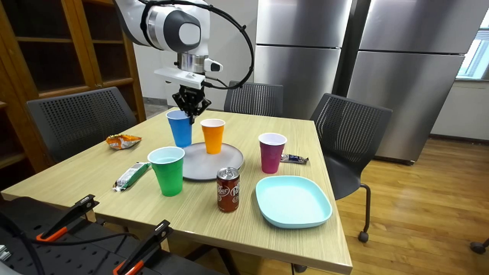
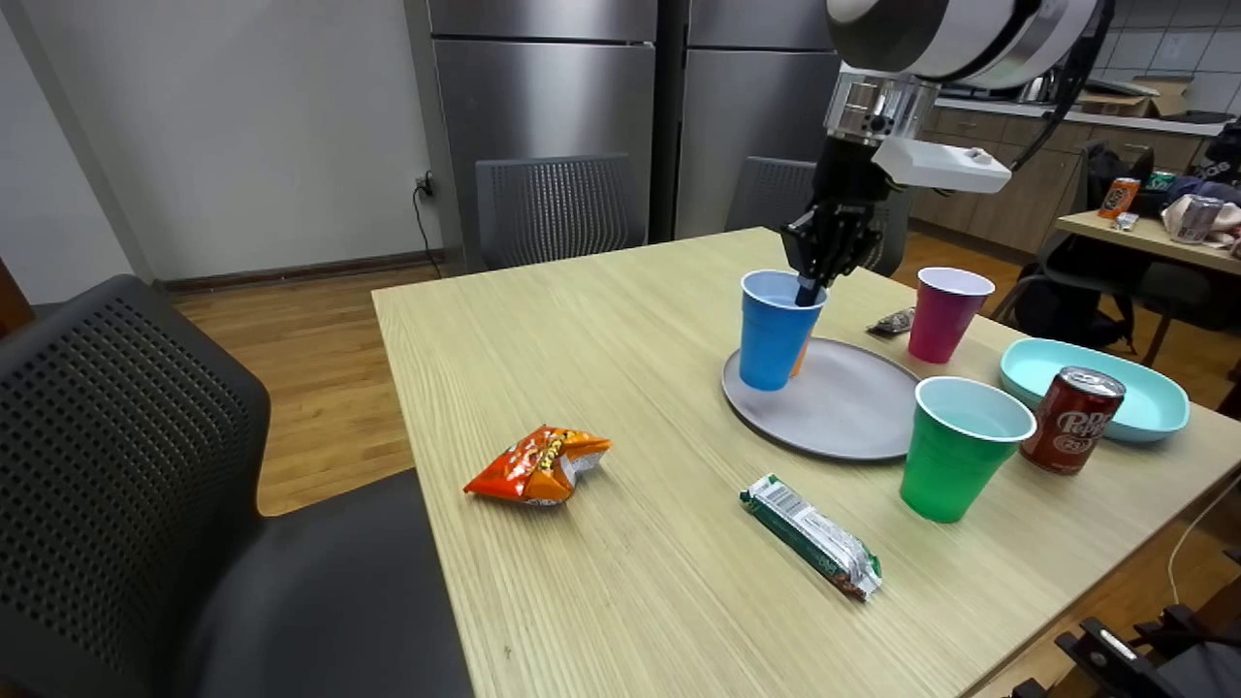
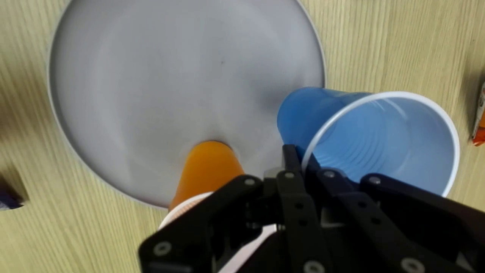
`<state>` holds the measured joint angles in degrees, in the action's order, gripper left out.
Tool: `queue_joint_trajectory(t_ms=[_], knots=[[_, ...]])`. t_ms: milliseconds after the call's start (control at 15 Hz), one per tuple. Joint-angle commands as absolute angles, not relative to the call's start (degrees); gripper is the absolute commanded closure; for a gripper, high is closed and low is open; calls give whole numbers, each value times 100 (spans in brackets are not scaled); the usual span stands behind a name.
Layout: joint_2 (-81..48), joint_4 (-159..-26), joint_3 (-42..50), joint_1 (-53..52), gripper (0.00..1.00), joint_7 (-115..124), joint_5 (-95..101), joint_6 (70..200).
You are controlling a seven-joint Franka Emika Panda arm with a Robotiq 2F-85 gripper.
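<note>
Gripping one blue cup [image 2: 771,334] at its rim, the single pincer [image 3: 302,161] is shown closed to the thickness of the cup's wall. The cup's base is seen over one gray plate [image 3: 170,76], near its edge; whether contact is made cannot be told. Four cups are counted in all: one orange cup [image 1: 213,136] is stood on the plate, and one green cup [image 1: 168,173] and one purple cup [image 1: 272,154] are placed on the tabletop [image 2: 582,349]. Also set out there are one soda can [image 1: 228,193], one turquoise dish [image 1: 293,202], one orange snack bag [image 2: 538,467], one green-wrapped bar [image 2: 812,533] and one dark packet [image 1: 294,159], the last near the purple cup.
</note>
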<state>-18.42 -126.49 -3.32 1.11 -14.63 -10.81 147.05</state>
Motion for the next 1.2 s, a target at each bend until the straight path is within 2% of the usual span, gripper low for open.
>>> queue_joint_trajectory(t_ms=[0, 867, 933, 1000, 1133], knots=[[-1933, -12668, -286, 114, 99, -1206, -896, 14893], [-2213, -12686, -201, 109, 99, -887, -668, 15069], [-2198, -12692, -201, 108, 71, -893, -660, 15044], [-2172, -12702, -211, 117, 70, -913, -668, 15028], [-2113, -12719, -183, 93, 56, -887, -614, 15046]])
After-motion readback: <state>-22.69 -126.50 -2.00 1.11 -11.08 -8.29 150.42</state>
